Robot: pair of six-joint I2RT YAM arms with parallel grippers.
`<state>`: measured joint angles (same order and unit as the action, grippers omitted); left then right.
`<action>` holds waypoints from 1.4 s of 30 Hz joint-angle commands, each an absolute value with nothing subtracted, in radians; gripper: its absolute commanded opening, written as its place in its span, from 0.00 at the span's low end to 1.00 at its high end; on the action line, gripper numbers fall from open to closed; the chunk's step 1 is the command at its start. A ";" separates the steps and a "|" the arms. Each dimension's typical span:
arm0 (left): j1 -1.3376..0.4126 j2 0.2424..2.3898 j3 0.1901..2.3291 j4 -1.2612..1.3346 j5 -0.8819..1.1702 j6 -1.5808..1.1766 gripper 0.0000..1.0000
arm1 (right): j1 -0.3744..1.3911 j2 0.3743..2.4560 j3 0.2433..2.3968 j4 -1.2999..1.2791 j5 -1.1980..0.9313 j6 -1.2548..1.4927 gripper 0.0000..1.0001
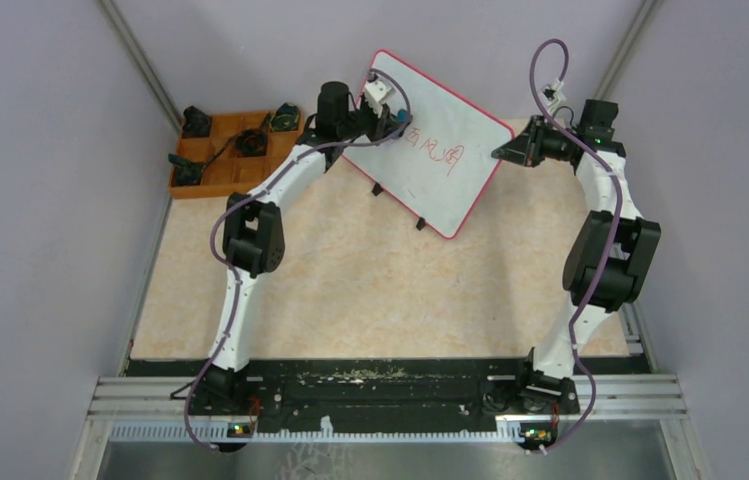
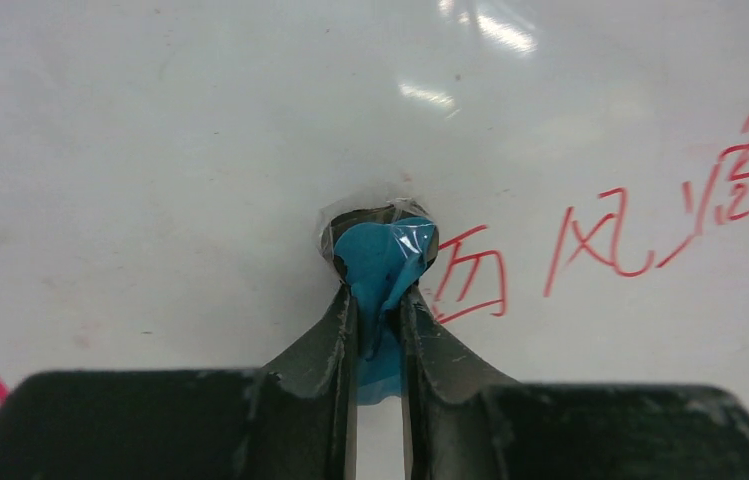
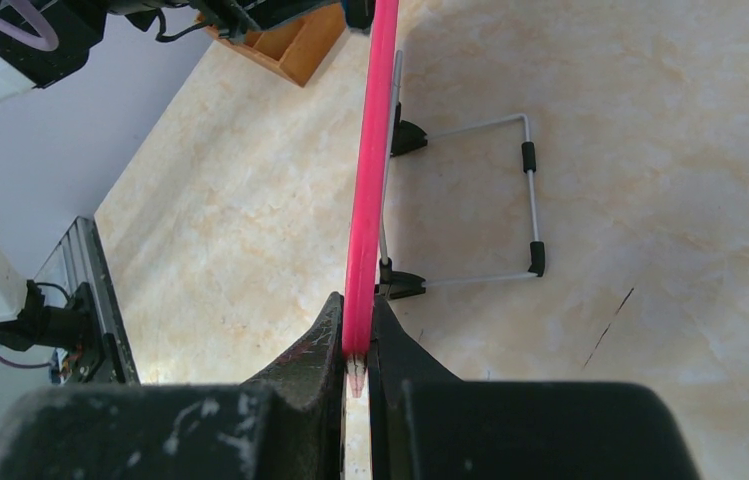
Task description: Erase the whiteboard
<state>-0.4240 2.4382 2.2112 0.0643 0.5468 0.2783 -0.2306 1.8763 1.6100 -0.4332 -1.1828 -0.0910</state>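
Whiteboard point(image 1: 450, 110) is stood tilted on the table point(image 1: 350, 300) on its wire stand point(image 3: 510, 190), with the orange tray point(image 1: 225, 165) just off its left side. Its right edge, the pink frame, is pinched between the closed jaws of the right gripper point(image 3: 355, 345), so the board is braced from that side. The left gripper point(image 2: 378, 295) is clamped shut on a small blue pad point(image 2: 382, 250) wrapped in what looks like clear film. The pad is pressed against the board face just left of the red writing point(image 2: 610, 240). Three red characters are there to be wiped and none of them looks smeared, so the job is judged to be right at the start of the wiping stroke.

For doing it well, fwiw: the pad should be dragged rightward across the characters with even pressure applied into the board. The strokes are best overlapped in a couple of rows, since the pad is small. Too much push could probably tip the board back on that thin stand, so the hold on the frame shouldn't be loosened while the wiping is done. The last character is the one nearest the held edge, so a bump between the two claws is something to be watched for there.
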 commanded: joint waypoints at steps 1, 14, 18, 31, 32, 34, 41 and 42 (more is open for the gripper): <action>-0.433 2.382 2.210 0.014 0.697 0.083 0.00 | -0.204 1.830 1.620 -0.389 -1.239 -0.116 0.00; -0.552 2.400 2.267 -0.009 0.602 0.007 0.00 | -0.181 1.832 1.615 -0.367 -1.231 -0.094 0.00; -0.541 2.417 2.292 -0.035 0.504 0.057 0.00 | -0.178 1.824 1.614 -0.367 -1.228 -0.092 0.00; -0.399 2.488 2.299 -0.034 0.296 0.178 0.00 | -0.177 1.822 1.609 -0.371 -1.226 -0.096 0.00; -0.386 2.497 2.303 -0.026 0.287 0.188 0.00 | -0.177 1.820 1.609 -0.373 -1.227 -0.097 0.00; -0.363 2.514 2.321 -0.018 0.270 0.210 0.00 | -0.176 1.819 1.612 -0.380 -1.226 -0.102 0.00; -0.356 2.555 2.340 0.019 0.264 0.257 0.00 | -0.173 1.818 1.604 -0.381 -1.227 -0.106 0.00; -0.361 2.554 2.337 0.023 0.268 0.252 0.00 | -0.172 1.818 1.602 -0.381 -1.226 -0.107 0.00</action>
<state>-0.3195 2.5362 2.2997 -0.0223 0.2680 0.2234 -0.2031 1.8763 1.6100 -0.3893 -1.1599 -0.0635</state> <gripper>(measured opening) 0.211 0.045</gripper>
